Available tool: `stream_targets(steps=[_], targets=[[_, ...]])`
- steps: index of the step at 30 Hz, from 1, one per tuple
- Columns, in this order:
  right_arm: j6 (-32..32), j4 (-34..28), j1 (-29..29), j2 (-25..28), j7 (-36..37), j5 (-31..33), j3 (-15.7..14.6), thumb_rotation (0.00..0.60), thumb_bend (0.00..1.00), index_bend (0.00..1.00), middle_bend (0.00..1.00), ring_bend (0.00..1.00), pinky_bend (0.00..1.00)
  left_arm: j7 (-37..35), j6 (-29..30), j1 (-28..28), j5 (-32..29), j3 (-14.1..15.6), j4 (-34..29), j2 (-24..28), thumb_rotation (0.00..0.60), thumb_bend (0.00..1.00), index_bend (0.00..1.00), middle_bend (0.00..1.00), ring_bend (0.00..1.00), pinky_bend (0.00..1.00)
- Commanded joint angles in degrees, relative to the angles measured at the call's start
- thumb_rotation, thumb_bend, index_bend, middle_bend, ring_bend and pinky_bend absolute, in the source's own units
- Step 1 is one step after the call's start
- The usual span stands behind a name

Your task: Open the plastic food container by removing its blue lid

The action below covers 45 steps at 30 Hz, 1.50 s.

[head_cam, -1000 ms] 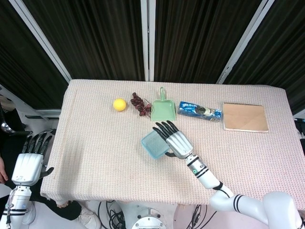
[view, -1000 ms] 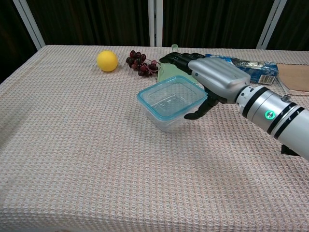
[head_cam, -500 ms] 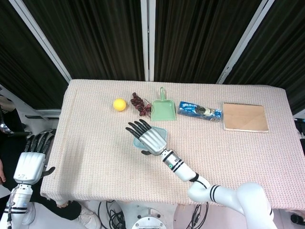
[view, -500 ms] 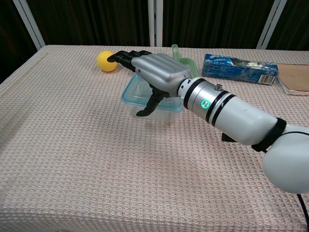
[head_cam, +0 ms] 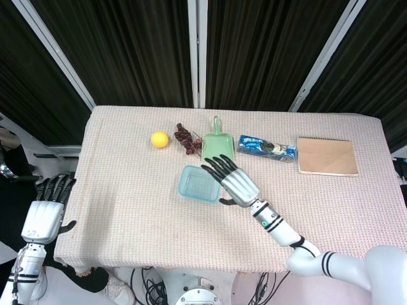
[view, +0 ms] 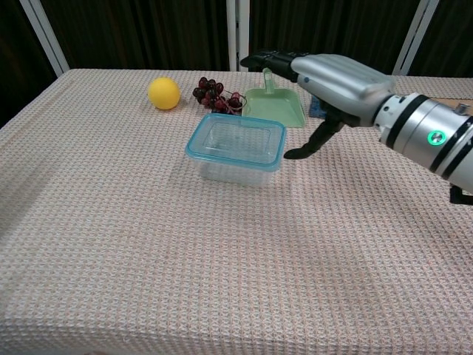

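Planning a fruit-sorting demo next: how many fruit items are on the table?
2: a yellow lemon-like fruit at the far left, and a bunch of dark grapes just right of it, beside the green dustpan.

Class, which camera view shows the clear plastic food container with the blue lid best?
The chest view: the clear plastic food container with the blue lid is close, showing its lid rim and see-through walls. The head view shows the same container only from above, small.

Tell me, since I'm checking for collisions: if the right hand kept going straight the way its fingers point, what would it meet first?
Probably the bunch of grapes: the right hand points up-left toward it, passing right of the container. Height is unclear, so it might pass above.
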Motion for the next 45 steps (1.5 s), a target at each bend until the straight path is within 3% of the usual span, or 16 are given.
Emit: stream_targets(steps=[1, 21, 26, 29, 35, 40, 45], targets=[[-0.8, -0.1, -1.2, 1.8, 0.0, 2.2, -0.5, 0.6, 0.0, 0.0, 0.0, 0.0, 0.0, 0.3, -0.2, -0.1, 0.0, 0.1, -0.3, -0.1, 0.6, 0.04, 0.03, 0.0, 0.0, 0.0], [-7.0, 16.8, 9.4, -13.2, -0.3, 3.6, 4.3, 0.6, 0.0, 0.0, 0.0, 0.0, 0.0, 0.9, -0.2, -0.2, 0.3, 0.5, -1.1, 0.2, 0.6, 0.04, 0.03, 0.0, 0.0, 0.0], [-7.4, 17.8, 10.4, -13.8, -0.7, 3.7, 4.1, 0.6, 0.0, 0.0, 0.0, 0.0, 0.0, 0.1, -1.4, -1.4, 0.9, 0.2, -0.9, 0.3, 0.6, 0.04, 0.03, 0.0, 0.0, 0.0], [-5.7, 15.3, 8.8, -11.6, -0.8, 3.4, 3.3, 0.6, 0.0, 0.0, 0.0, 0.0, 0.0, -1.0, -3.9, -3.7, 1.9, -0.4, -1.3, 1.0, 0.6, 0.04, 0.03, 0.0, 0.0, 0.0], [2.5, 1.5, 1.5, 0.6, -2.4, 2.5, 1.1, 0.6, 0.0, 0.0, 0.0, 0.0, 0.0, -5.3, -13.9, -12.9, 4.4, -3.2, -2.7, 3.0, 0.6, 0.04, 0.03, 0.0, 0.0, 0.0], [9.5, -11.0, -5.3, 12.6, -3.5, 2.5, -0.1, 0.6, 0.0, 0.0, 0.01, 0.0, 0.0, -6.0, -26.7, -24.0, 2.9, -7.4, -2.5, 2.3, 0.6, 0.04, 0.03, 0.0, 0.0, 0.0], [14.1, -18.0, -10.4, 19.7, -5.3, 2.9, -1.2, 0.6, 0.0, 0.0, 0.01, 0.0, 0.0, -5.1, -39.6, -34.7, -1.9, -10.9, -0.2, -1.0, 0.6, 0.04, 0.03, 0.0, 0.0, 0.0]])
